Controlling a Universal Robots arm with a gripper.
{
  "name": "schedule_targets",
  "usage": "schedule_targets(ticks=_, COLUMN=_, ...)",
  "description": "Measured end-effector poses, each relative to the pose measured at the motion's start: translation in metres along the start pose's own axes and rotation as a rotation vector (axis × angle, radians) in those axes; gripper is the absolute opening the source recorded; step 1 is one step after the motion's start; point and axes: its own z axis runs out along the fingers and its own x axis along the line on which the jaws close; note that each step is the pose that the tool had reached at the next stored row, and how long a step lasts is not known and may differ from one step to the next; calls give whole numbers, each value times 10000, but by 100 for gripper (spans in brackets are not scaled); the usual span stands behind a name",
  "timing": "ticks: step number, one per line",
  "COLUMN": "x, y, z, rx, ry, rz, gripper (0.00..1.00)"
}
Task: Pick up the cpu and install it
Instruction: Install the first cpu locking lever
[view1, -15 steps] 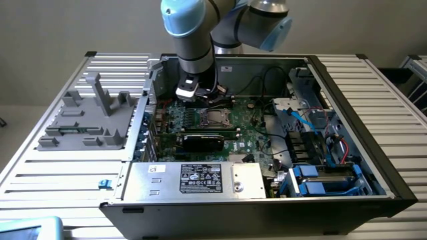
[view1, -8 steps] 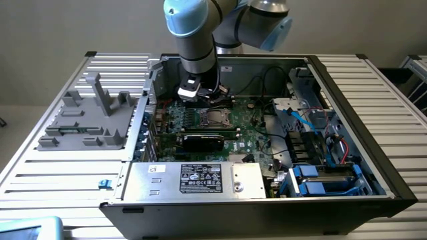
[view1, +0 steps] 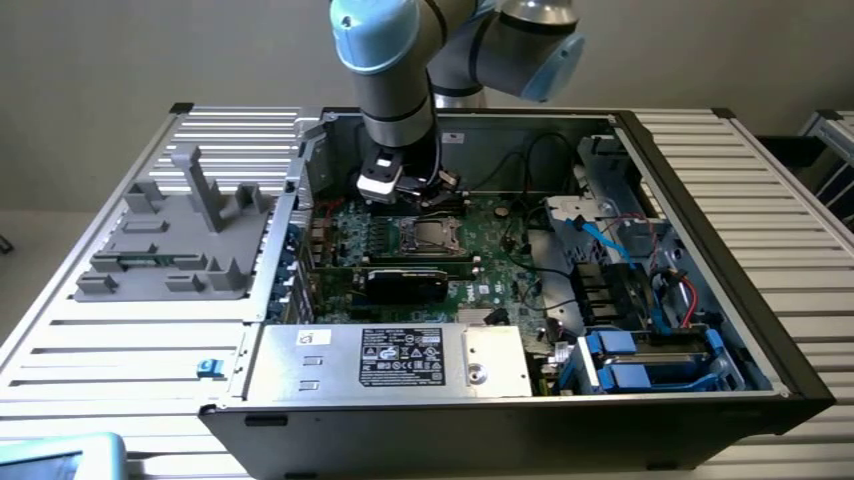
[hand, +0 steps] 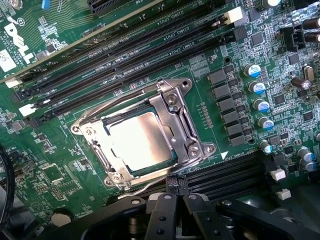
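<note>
pincer (hand: 175, 192): fingers together, nothing held; low over the motherboard (hand: 45, 175), just beside the socket.
cpu (hand: 142, 137): silver-topped, flat in the socket, with the metal retention frame (hand: 176, 102) lying around it.
memory slots (hand: 125, 50): black rows flanking the socket.
graphics card (view1: 407, 283): black, near the socket.
power supply (view1: 400, 358): silver, white label, against the case's near wall.
computer case (view1: 534, 430): open, on the slatted bench (view1: 120, 350).
grey fixture (view1: 174, 240): on the bench, to the exterior view's left of the case.
</note>
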Motion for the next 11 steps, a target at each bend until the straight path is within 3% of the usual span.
schedule_targets(ticks=11, x=32, y=-12, z=4, rx=-78, ry=-21, rz=2, gripper=11)
